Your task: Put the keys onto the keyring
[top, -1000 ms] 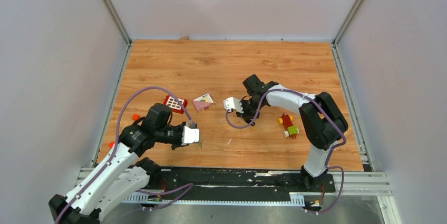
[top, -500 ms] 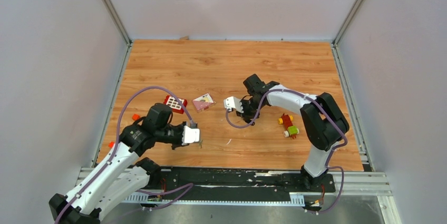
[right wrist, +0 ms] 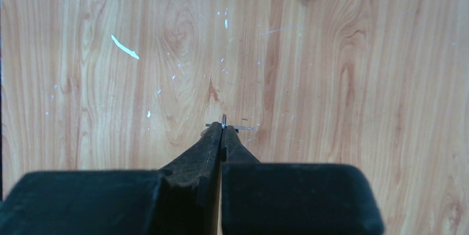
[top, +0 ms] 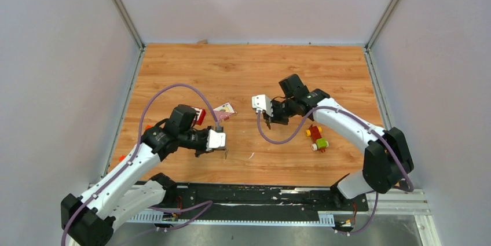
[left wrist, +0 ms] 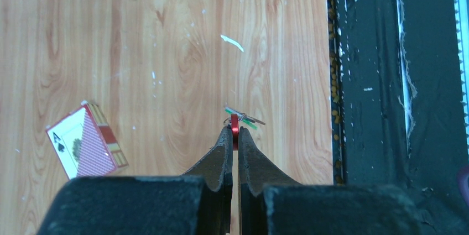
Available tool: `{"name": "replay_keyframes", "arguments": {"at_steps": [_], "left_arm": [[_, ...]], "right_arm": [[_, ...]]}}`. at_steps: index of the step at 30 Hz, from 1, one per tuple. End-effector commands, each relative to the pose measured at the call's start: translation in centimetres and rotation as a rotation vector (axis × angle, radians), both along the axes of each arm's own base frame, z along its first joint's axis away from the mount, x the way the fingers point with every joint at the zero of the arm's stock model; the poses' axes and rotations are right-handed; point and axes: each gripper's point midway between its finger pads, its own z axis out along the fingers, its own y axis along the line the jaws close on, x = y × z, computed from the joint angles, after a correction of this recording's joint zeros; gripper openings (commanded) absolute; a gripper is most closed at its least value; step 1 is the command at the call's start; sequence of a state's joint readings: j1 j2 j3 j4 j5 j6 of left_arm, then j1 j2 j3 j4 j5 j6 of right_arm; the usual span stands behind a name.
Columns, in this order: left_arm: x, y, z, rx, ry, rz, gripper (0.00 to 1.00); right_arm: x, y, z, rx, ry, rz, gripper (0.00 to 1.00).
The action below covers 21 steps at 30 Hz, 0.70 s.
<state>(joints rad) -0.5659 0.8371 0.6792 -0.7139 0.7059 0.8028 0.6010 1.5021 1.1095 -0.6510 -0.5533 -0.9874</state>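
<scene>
In the left wrist view my left gripper (left wrist: 234,131) is shut on the red keyring (left wrist: 234,122), held edge-on above the wood floor. A green-headed key (left wrist: 247,122) with a thin metal blade hangs across the ring just past the fingertips. In the right wrist view my right gripper (right wrist: 223,128) is shut on a key (right wrist: 239,128): a small grey metal loop and a thin blade show at the tips, and the head is hidden. In the top view the left gripper (top: 224,151) is near the front middle and the right gripper (top: 267,120) is further back, apart from it.
A playing-card box (top: 223,111) lies between the arms and also shows in the left wrist view (left wrist: 86,146). A red box with white squares (top: 200,115) sits half behind the left arm. A red-yellow-green toy block cluster (top: 317,137) lies at the right. The black front rail (left wrist: 387,80) is close to the left gripper.
Both arms have shifted. The left gripper moved a little right and back with the keyring. The right arm swung its elbow out to the right and its gripper moved slightly back.
</scene>
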Motion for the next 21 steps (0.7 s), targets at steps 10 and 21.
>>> {"name": "replay_keyframes", "arguments": {"at_steps": [10,21], "left_arm": [[2.9,-5.2,6.7,-0.246,-0.016,-0.060,0.00],[3.5,-7.3,11.1,-0.346,0.071,-0.075,0.00]], "right_arm": [[-3.3,0.9,10.2,0.270,-0.058,-0.007,0.00],[-5.0,2.1,14.9,0.397,-0.168,0.057,0.00]]}}
